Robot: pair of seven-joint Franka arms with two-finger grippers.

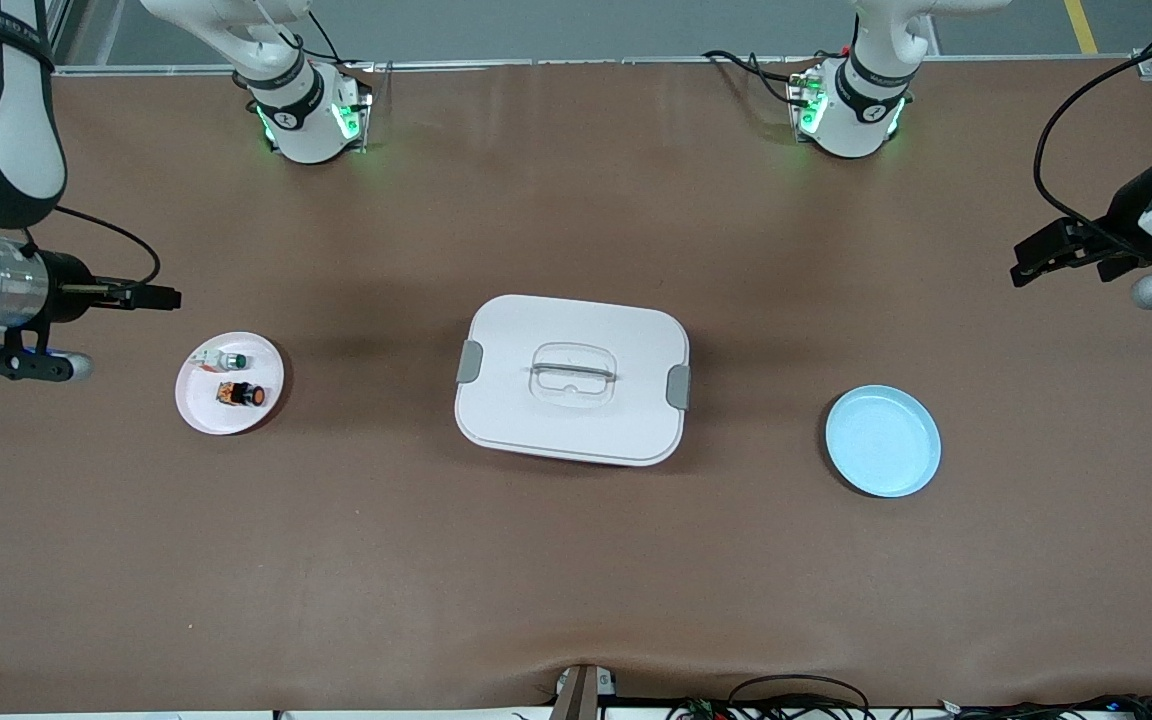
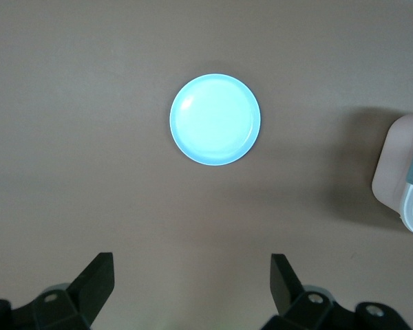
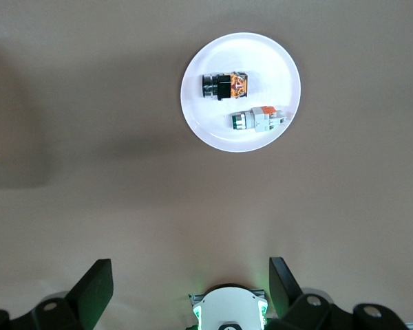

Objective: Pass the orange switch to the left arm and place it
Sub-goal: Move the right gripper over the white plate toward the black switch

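The orange switch [image 1: 242, 394] lies on its side on a small white plate [image 1: 198, 402] toward the right arm's end of the table. In the right wrist view the switch [image 3: 225, 86] lies beside a white switch with a green button [image 3: 256, 119] on that plate [image 3: 206, 122]. My right gripper [image 1: 161, 297] is open and empty, up over the bare table beside the plate; it also shows in the right wrist view [image 3: 191, 285]. My left gripper [image 1: 1031, 262] is open and empty, over the left arm's end of the table; it also shows in the left wrist view [image 2: 191, 282]. The white box [image 1: 572, 378] stands mid-table.
A light blue plate [image 1: 882, 440] lies empty between the box and the left arm's end; the left wrist view shows it [image 2: 215, 119] and a corner of the box [image 2: 406, 175]. The white-green switch [image 1: 226, 360] shares the white plate. Brown tabletop surrounds everything.
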